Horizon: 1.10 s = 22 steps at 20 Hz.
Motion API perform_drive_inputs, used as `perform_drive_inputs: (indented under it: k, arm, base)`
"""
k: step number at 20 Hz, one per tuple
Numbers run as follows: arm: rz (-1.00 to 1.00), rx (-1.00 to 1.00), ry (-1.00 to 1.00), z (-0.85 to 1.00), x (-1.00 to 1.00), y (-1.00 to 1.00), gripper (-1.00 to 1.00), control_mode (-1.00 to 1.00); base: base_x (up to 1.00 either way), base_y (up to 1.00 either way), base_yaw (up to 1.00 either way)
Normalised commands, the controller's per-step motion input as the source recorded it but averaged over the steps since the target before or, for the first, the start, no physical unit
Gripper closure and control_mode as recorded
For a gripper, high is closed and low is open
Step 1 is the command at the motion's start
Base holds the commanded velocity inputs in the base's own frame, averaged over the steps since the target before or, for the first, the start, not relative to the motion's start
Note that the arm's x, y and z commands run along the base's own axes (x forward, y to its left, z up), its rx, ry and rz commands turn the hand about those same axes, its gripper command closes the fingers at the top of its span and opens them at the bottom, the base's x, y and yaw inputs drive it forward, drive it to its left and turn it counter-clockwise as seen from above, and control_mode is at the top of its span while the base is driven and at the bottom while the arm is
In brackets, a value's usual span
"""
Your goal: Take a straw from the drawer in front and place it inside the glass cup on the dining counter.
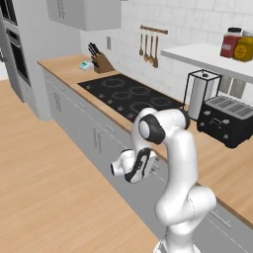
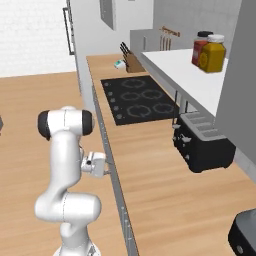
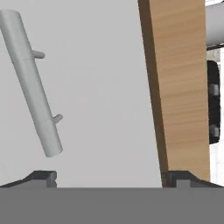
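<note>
Risk: my claw (image 3: 109,175) is very near the drawer (image 3: 96,87) front, but the bar handle (image 3: 30,83) lies off to one side of it in the hand view, not between the fingertips (image 3: 43,176). If I close here, I judge that I catch only air or scrape the flat grey panel.
Second risk: the wooden surface (image 3: 181,87) edge overhangs just beside the drawer front, so a pull at a wrong angle may knock my hand against it.
Claw: spread wide, both tips far apart, holding nothing; whether they touch the panel I cannot tell.
Drawer: closed, under the front edge of the surface, next to the black hob (image 1: 129,94).
Straw: I suppose it is inside the closed drawer, hidden.
</note>
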Motion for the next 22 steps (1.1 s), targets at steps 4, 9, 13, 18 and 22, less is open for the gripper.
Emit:
perform_drive_inputs:
  k: [4,9,13,18,22]
  arm:
    - [0.08,0.05,0.01,-0.31,0.27,-0.19,-1.00,-1.00]
    - [0.08,0.04,0.02,-0.32,0.34,-0.15,-1.00,-1.00]
    - [0.08,0.03,0.00,-0.23,0.31,-0.19,-1.00,-1.00]
    - [0.07,0.01,0.02,-0.31,0.34,-0.14,-1.00,-1.00]
    - [0.06,0.00,0.05,-0.39,0.44,-0.06,-1.00,-1.00]
  base:
    - [0.00,0.00,0.00]
    - [0.00,0.00,0.00]
    - [0.00,0.00,0.00]
    - [0.00,0.00,0.00]
    - [0.00,0.00,0.00]
